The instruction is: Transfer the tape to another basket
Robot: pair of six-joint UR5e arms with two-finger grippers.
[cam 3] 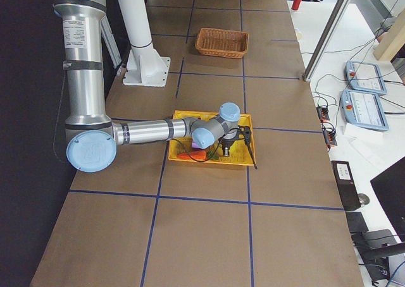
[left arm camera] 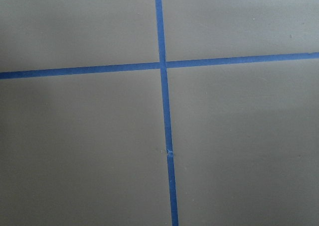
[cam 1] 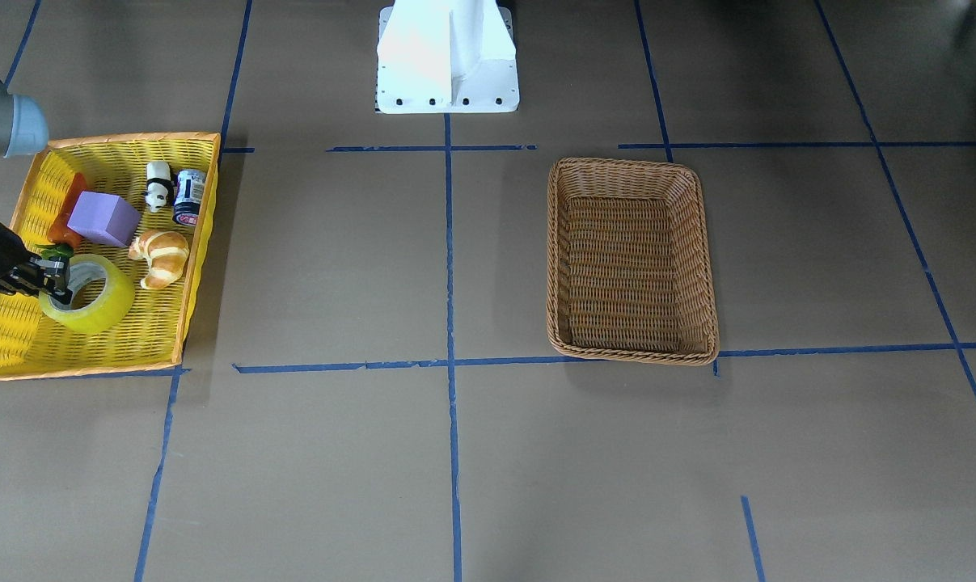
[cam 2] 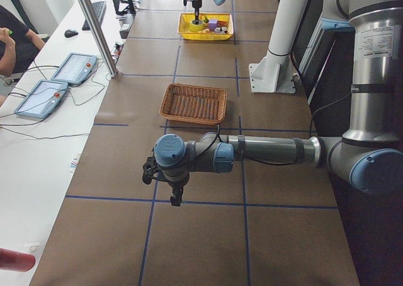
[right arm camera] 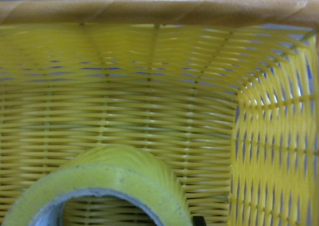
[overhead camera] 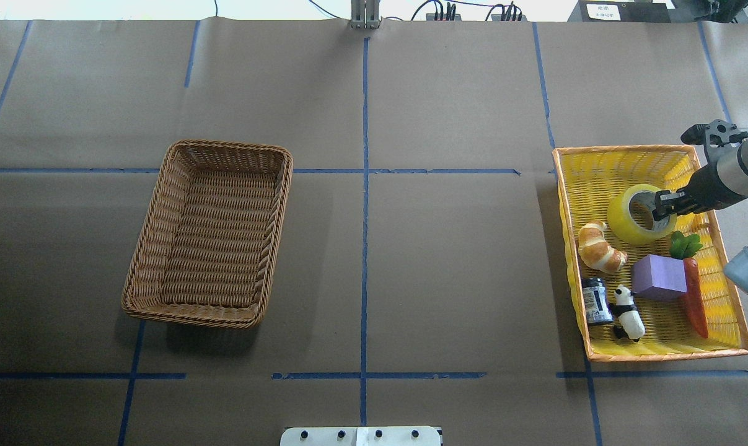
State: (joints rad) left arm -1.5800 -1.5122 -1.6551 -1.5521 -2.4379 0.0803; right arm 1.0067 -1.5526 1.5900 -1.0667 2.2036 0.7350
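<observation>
Tape (overhead camera: 624,222): we judge it light, stiff, slick-sided; best pinched across 1 wall. The right gripper (overhead camera: 659,207) sits at its rim, but we cannot tell if its fingers are clamped. The left gripper (cam 2: 175,194): empty, but whether open or closed is likewise unclear.

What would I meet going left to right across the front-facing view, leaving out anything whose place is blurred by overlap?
tape → panda → can → basket

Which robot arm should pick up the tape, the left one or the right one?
Right. The right end effector sits at the tape's rim inside the yellow tray; the left end effector hangs over the table beyond the basket, far away.
</observation>
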